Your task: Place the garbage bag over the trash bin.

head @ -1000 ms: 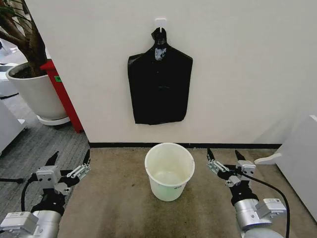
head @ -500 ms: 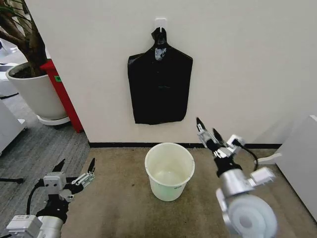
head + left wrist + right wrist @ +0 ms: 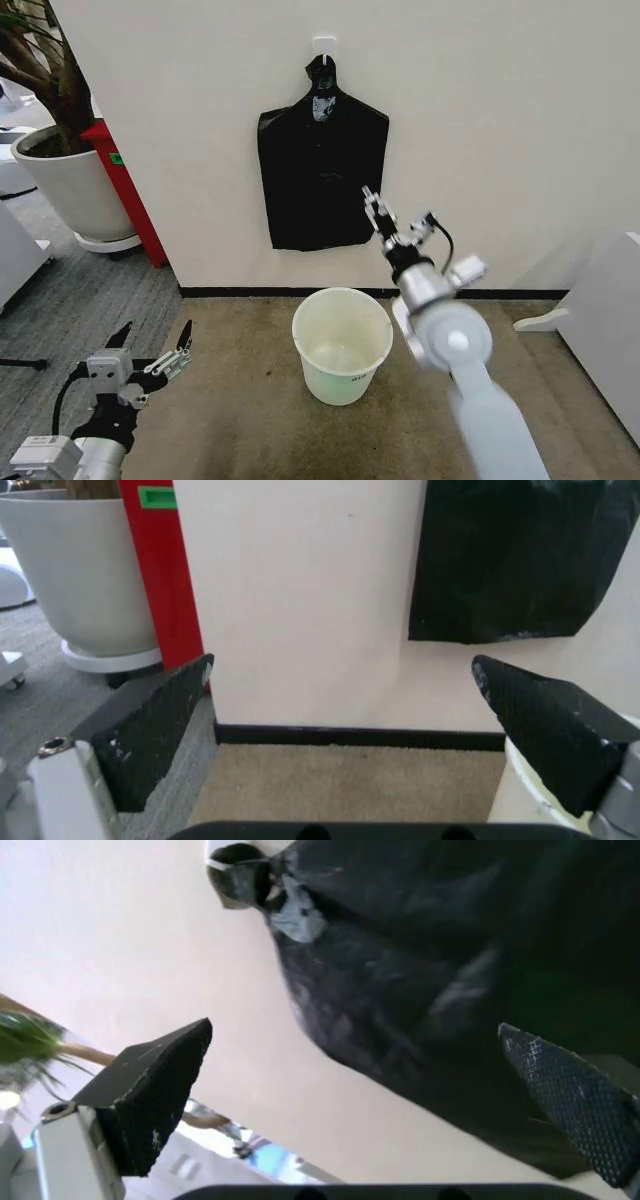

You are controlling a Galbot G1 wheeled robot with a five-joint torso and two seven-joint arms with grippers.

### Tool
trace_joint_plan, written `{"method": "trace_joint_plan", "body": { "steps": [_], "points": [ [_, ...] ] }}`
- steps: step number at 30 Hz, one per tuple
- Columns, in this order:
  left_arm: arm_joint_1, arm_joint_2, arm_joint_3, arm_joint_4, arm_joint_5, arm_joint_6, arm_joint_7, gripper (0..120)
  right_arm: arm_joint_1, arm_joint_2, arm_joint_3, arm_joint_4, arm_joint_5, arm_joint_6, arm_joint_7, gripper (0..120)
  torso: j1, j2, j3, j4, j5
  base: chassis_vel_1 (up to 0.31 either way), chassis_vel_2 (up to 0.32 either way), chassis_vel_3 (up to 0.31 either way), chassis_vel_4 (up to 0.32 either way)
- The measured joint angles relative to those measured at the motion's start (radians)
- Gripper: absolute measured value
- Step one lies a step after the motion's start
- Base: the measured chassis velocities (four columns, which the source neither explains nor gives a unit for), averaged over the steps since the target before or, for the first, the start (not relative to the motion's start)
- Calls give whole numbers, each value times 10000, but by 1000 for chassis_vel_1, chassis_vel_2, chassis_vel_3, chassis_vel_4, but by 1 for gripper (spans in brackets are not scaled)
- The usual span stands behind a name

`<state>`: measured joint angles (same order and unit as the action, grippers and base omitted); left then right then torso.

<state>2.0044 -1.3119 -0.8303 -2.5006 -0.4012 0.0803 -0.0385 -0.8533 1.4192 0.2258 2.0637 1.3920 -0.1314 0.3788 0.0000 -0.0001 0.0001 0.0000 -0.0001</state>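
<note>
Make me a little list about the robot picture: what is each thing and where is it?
bag: black garbage bag, hanging flat on the wall from a white hook
bin: cream-white trash bin, upright on the carpet below the bag, no liner in it
right gripper: raised near the bag's lower right corner, jaws open, holding nothing
left gripper: low at the robot's left, jaws open, holding nothing
plant pot: white, by the wall at far left, beside a red panel
task: bag not on bin yet
</note>
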Motion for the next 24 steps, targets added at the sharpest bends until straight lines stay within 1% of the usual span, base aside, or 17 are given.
{"method": "trace_joint_plan", "body": {
  "steps": [3,5,6,10,12,13,15,17,19,24],
  "points": [
    [66,-11,-6,3,21,-53,-18,100,1391,269,-365,-659,608,243,470,100,0,0,1,1,-1,0,0,0,0],
    [69,-12,-8,4,25,-58,-20,100,2057,446,-547,-1037,689,328,596,100,0,0,0,1,-2,0,0,0,0],
    [69,-12,-8,4,25,-58,-20,100,2057,446,-547,-1037,689,328,596,100,0,0,0,1,-2,0,0,0,0],
    [66,3,-14,5,17,-63,-23,100,3490,1061,-893,-2342,751,507,931,100,0,0,0,1,-2,0,0,0,0],
    [60,8,-15,5,13,-64,-23,100,3694,1188,-911,-2597,753,537,980,100,0,0,0,2,-3,0,0,0,0],
    [29,37,-20,6,-13,-64,-23,100,3960,1360,-920,-2950,762,590,1036,100,0,-1,0,4,-3,0,0,0,0],
    [-140,182,-52,6,-118,-66,7,100,4374,1653,-896,-3492,818,676,1105,100,0,0,0,1,-1,0,0,0,0],
    [-243,267,-69,6,-182,-68,34,100,4594,1827,-826,-3753,930,700,1145,100,0,-1,0,-2,-1,0,0,0,0],
    [-267,284,-74,6,-200,-68,41,100,4716,1876,-771,-3887,1031,703,1173,100,0,0,0,1,-1,0,0,0,0],
    [-295,305,-81,6,-218,-68,53,100,5218,1916,-570,-4582,1259,711,1209,98,0,0,0,-3,2,0,0,0,0]
  ]
}}
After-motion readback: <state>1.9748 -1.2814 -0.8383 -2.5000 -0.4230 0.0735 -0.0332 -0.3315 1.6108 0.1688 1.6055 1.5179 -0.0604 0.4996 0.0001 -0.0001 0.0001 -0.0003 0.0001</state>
